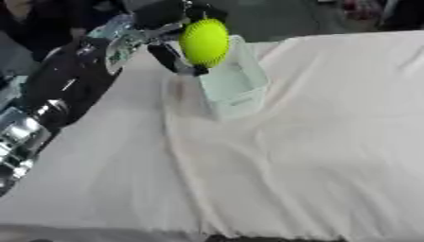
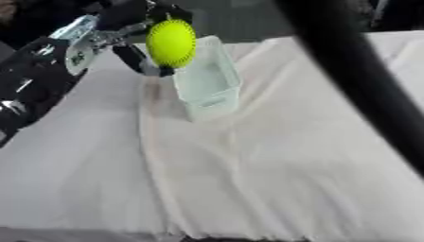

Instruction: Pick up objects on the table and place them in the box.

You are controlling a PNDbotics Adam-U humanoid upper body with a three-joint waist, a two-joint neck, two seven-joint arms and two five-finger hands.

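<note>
A bright yellow-green ball [image 1: 205, 41] hangs above the far end of a clear plastic box [image 1: 236, 87]. My left hand [image 1: 170, 21] reaches in from the upper left and its fingers are curled round the ball from above and from the left side. The box stands upright on the white cloth near the table's far middle, and its inside looks bare. My right hand does not show; only a dark blurred arm [image 2: 356, 71] crosses the right eye view from the top to the right edge.
A white wrinkled cloth [image 1: 290, 165] covers the table. The table's far edge runs just behind the box, with dark floor and clutter beyond. My left forearm [image 1: 58, 94] lies over the left side of the table.
</note>
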